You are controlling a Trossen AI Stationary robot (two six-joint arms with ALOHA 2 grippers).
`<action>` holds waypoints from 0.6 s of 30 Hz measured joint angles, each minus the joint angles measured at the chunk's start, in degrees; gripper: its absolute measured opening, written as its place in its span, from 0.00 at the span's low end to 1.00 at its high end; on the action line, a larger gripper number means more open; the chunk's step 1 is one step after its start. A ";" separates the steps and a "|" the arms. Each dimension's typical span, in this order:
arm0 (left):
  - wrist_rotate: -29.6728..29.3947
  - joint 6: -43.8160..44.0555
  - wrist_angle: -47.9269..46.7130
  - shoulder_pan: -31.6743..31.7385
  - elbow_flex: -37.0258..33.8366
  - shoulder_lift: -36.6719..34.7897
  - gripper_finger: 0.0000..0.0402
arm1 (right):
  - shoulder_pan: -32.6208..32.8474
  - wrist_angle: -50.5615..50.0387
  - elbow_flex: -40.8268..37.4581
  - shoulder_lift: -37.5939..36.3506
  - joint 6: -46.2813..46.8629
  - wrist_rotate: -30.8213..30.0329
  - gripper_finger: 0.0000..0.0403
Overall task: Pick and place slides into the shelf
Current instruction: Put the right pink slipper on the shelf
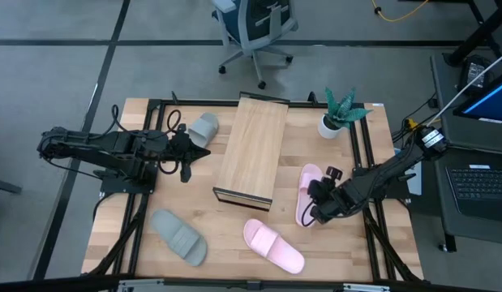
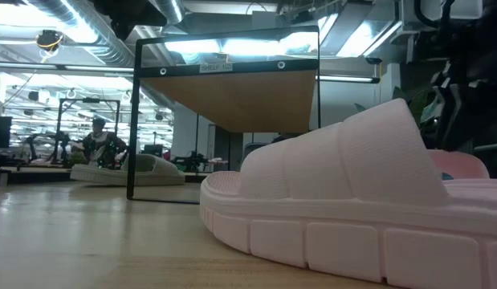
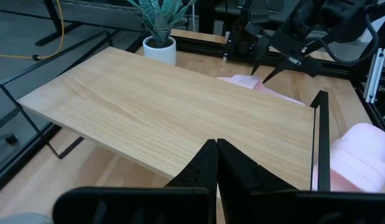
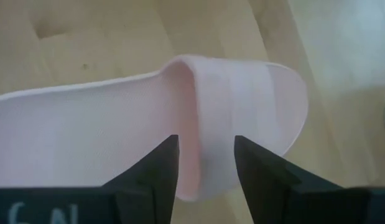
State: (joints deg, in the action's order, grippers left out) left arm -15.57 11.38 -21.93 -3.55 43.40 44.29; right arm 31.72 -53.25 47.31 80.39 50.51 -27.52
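1. Right claw [image 1: 312, 212] is over the pale pink foam slide sandal [image 1: 307, 193] on the right of the light-wood desk [image 1: 332, 251]. Fingers [image 4: 160, 168] stand apart, one on each side of the wide strap; contact can't be confirmed.
2. Left claw [image 1: 195, 154] is pressed together, holding nothing, just beside the grey-green foam slide sandal [image 1: 205, 127] at the far left.
3. Long light-wood plank-topped shelf with dark metal frame [image 1: 252, 149] stands mid-desk between the arms, no slides on top.
4. Second pink slide [image 1: 273, 245] lies near the front edge, apart from the shelf.
5. Second grey-green slide [image 1: 178, 236] lies front-left.
6. Small potted plant in white pot [image 1: 333, 118] sits at far right.
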 joint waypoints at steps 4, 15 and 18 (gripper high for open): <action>0.00 0.00 0.00 0.00 0.00 0.00 0.00 | -1.02 0.20 0.00 0.29 -0.16 -0.52 0.39; 0.00 -0.02 0.02 0.00 -0.04 0.00 0.00 | -1.24 2.38 0.00 2.86 -0.27 -0.51 0.39; 0.00 -0.02 0.00 0.00 -0.04 0.02 0.00 | -1.24 3.37 0.02 3.85 -1.65 -0.51 0.39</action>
State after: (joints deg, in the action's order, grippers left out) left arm -15.57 11.35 -21.93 -3.55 43.35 44.31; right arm 30.48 -49.89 47.33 84.24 48.86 -28.03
